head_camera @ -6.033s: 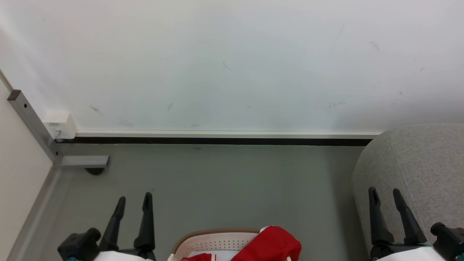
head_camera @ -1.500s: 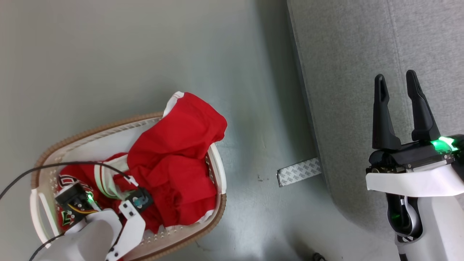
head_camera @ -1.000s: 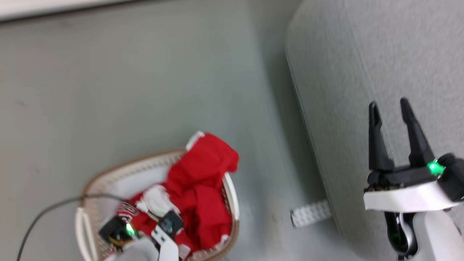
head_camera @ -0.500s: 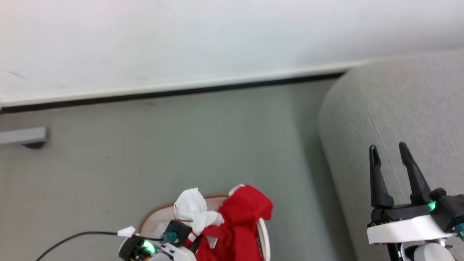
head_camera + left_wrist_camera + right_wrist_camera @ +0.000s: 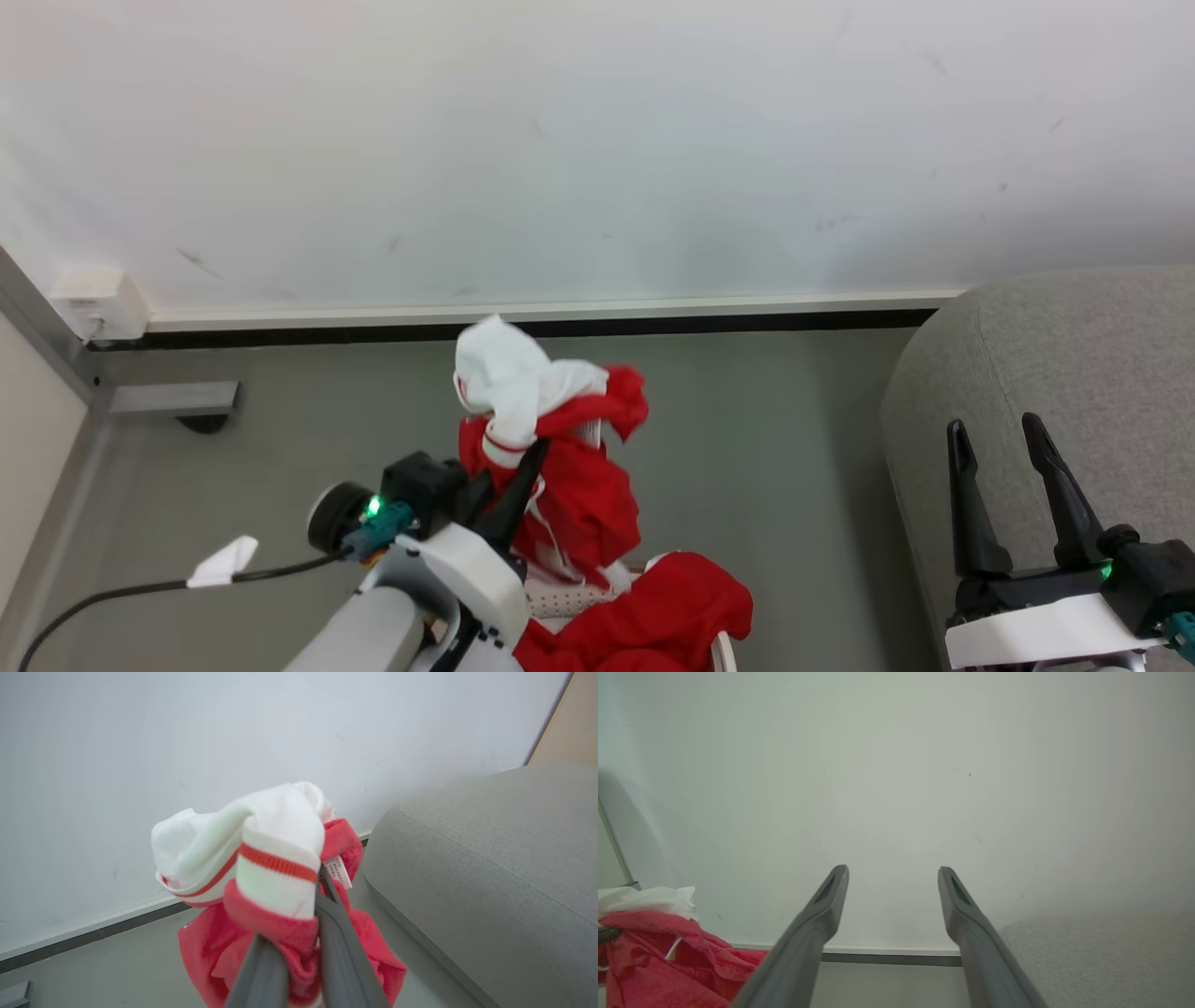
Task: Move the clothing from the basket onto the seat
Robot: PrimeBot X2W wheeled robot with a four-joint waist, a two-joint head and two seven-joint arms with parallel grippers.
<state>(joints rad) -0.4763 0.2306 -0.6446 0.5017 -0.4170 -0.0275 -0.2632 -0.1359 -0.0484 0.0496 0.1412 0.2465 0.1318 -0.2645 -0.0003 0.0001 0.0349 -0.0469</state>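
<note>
1. While the left pincer pinches the red-and-white clothing aloft over the basket, its hanging tail could snag there and tug free.
2. Nothing would catch a slip: the right pincer gapes empty near the edge of the seat.

Scene is lit brightly and evenly, diffuse. A soft shadow is cast on the floor beside the seat. In the left wrist view the clothing is slightly blurred and the left tool is defocused. Corners are darkened in the right wrist view.
</note>
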